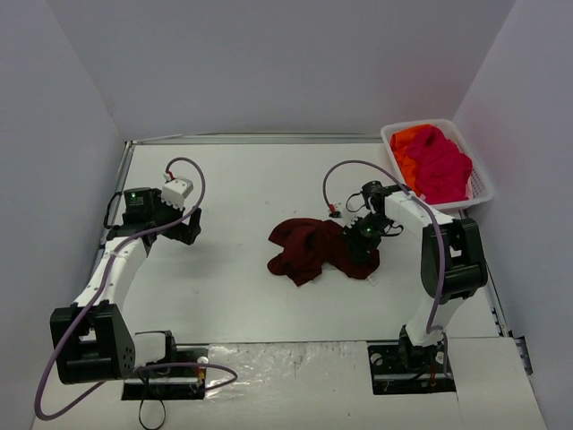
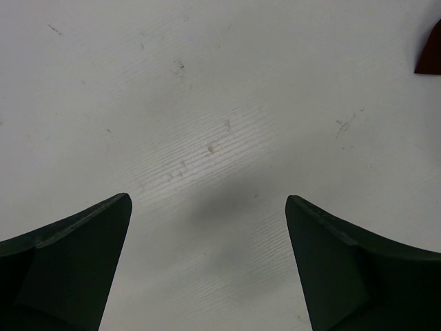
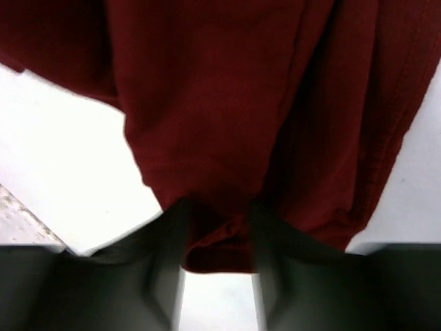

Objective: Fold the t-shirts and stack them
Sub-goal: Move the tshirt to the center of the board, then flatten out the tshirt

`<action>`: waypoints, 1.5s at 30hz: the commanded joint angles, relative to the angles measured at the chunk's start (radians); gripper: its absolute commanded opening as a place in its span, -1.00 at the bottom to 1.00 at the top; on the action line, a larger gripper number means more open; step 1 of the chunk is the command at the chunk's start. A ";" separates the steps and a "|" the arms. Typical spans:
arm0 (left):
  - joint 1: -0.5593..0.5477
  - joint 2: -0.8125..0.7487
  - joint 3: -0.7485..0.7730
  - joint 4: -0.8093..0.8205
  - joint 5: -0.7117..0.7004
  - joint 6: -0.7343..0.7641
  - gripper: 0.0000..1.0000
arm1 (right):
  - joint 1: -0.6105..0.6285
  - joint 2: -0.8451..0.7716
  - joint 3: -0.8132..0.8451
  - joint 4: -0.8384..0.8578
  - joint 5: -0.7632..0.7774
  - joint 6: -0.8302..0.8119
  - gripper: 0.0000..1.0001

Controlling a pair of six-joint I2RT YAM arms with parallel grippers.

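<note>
A dark maroon t-shirt [image 1: 309,251] lies crumpled on the white table [image 1: 233,188], right of centre. My right gripper [image 1: 363,246] is at its right edge. In the right wrist view the maroon t-shirt [image 3: 220,103] fills the upper frame, and a bunched fold of it sits pinched between the fingers of the right gripper [image 3: 217,234]. My left gripper [image 1: 188,228] hovers over bare table at the left, apart from the cloth. The left gripper [image 2: 207,227] is open and empty, and a corner of the maroon t-shirt [image 2: 431,52] shows at the top right of its view.
A white lattice basket [image 1: 483,190] stands at the back right corner, holding a bright pink t-shirt [image 1: 443,166] and an orange t-shirt [image 1: 407,143]. Grey walls close in the table on three sides. Both arm bases stand at the near edge.
</note>
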 commanded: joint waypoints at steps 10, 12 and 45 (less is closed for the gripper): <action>-0.004 0.013 0.041 -0.028 0.059 0.043 0.89 | -0.016 -0.079 0.048 -0.013 -0.025 0.025 -1.00; -0.026 0.013 0.053 -0.054 0.071 0.059 0.89 | -0.033 -0.137 0.071 -0.015 -0.035 0.045 -1.00; -0.418 0.673 0.388 0.054 0.430 -0.173 0.50 | -0.079 -0.044 0.039 0.054 -0.081 0.109 -1.00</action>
